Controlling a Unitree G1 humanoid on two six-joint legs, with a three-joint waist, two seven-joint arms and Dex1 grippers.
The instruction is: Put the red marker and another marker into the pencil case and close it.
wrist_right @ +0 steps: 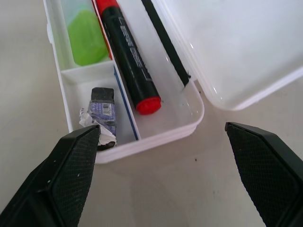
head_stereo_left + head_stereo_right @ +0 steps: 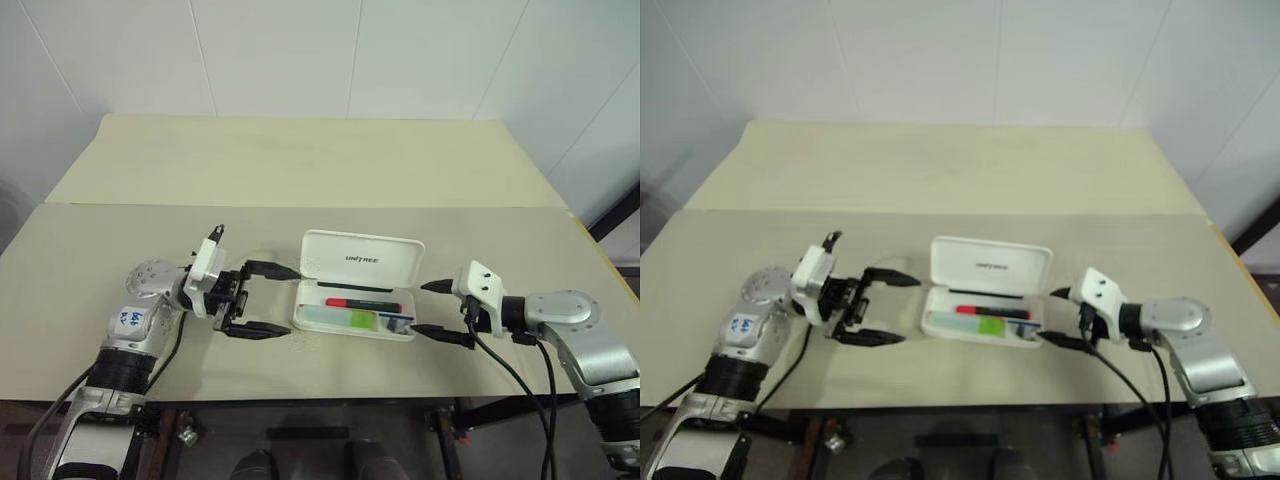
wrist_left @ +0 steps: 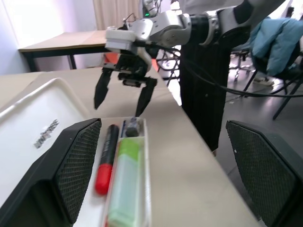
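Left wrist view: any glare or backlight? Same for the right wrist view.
Left wrist view: strong backlight washes out the background beyond the far table; the pencil case lid is evenly lit. Right wrist view: small glints on its rim, none on the red marker. Left eye view: faint soft shadows near the left gripper.

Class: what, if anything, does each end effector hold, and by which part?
Nothing: left end effector and right end effector are open beside the pencil case.
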